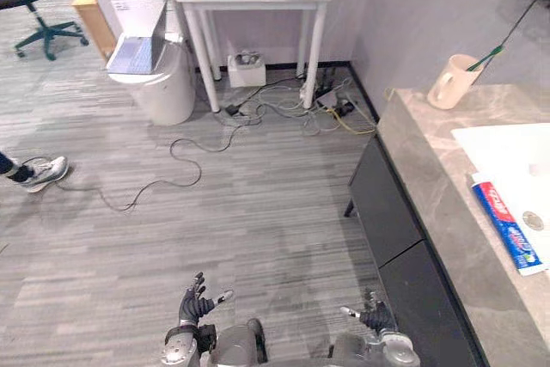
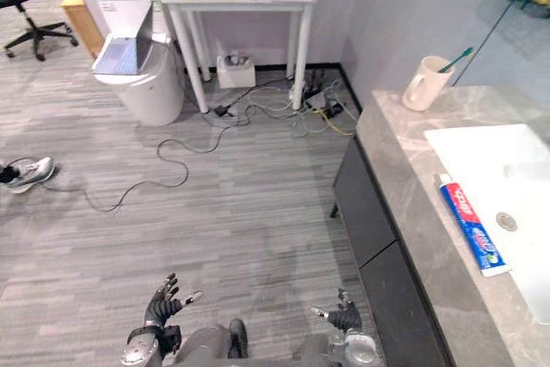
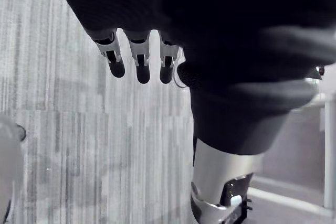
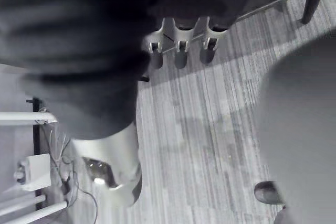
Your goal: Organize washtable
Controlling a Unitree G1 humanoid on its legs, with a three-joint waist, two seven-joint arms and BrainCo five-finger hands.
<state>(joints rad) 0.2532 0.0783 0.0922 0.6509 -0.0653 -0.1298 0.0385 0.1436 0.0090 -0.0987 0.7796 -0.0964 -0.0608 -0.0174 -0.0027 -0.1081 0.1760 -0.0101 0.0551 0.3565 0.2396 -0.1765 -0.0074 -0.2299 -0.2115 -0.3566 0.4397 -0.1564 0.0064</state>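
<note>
The grey plank floor (image 1: 258, 212) takes most of what we see, and we stand on it a step short of the stone worktop (image 2: 391, 169) that runs along our right. We judge the tidying has not yet begun, since nothing on the worktop is within reach.

Set into the worktop is the white sink (image 2: 490, 156), its drain showing near the view's edge. The toothpaste tube (image 2: 471, 228) lies flat along the sink's rim on the side nearest us, cap end towards the far wall. It looks dropped there rather than stored, so we take it for the thing that needs putting away.

The beige cup (image 2: 424, 83) stands upright at the far corner of the worktop, well apart from the tube. A green toothbrush (image 2: 455, 59) leans out of it, so the cup is likely the holder where loose items belong.

Our left hand (image 1: 196, 302) and right hand (image 1: 371, 314) hang low over the floor, palms down and fingers spread. The wrist views show straight fingers (image 3: 139, 59) and nothing between them (image 4: 181, 40). We judge that both are kept free for the first pick.
</note>
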